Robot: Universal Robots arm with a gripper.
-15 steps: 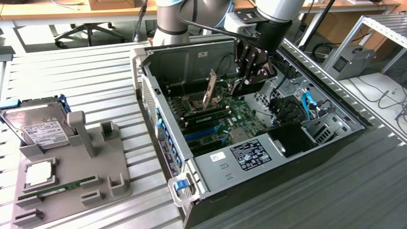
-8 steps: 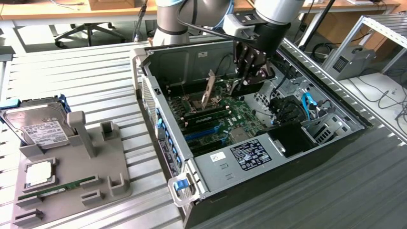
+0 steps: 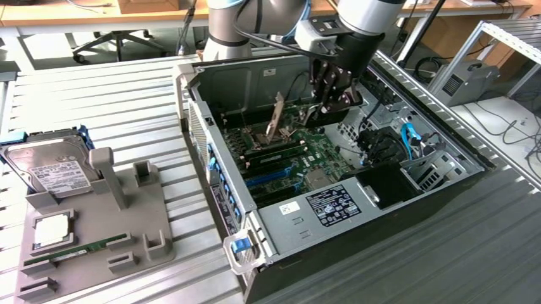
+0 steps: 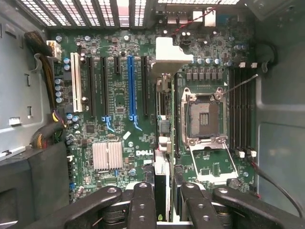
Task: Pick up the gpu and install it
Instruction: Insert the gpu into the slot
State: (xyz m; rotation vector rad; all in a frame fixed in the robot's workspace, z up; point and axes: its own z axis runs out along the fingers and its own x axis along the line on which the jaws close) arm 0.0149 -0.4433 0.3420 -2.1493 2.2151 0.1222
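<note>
The gpu (image 4: 162, 176) shows edge-on in the wrist view as a thin card running away from my fingers (image 4: 142, 202), with its pale metal bracket (image 4: 169, 53) at the far end. My gripper (image 4: 167, 202) is shut on it. The card hangs over the motherboard (image 4: 119, 119), between a black expansion slot (image 4: 144, 86) and the open CPU socket (image 4: 202, 117); a blue slot (image 4: 131, 86) lies one further over. In the exterior view my gripper (image 3: 332, 101) reaches down into the open computer case (image 3: 338, 209) near its back wall.
Cables and drive bays (image 3: 414, 158) fill the case's side at the exterior view's right. At the exterior view's left, a grey fixture (image 3: 127, 209) on the slatted table carries a hard drive (image 3: 50, 168), a CPU (image 3: 52, 231) and a RAM stick (image 3: 76, 252).
</note>
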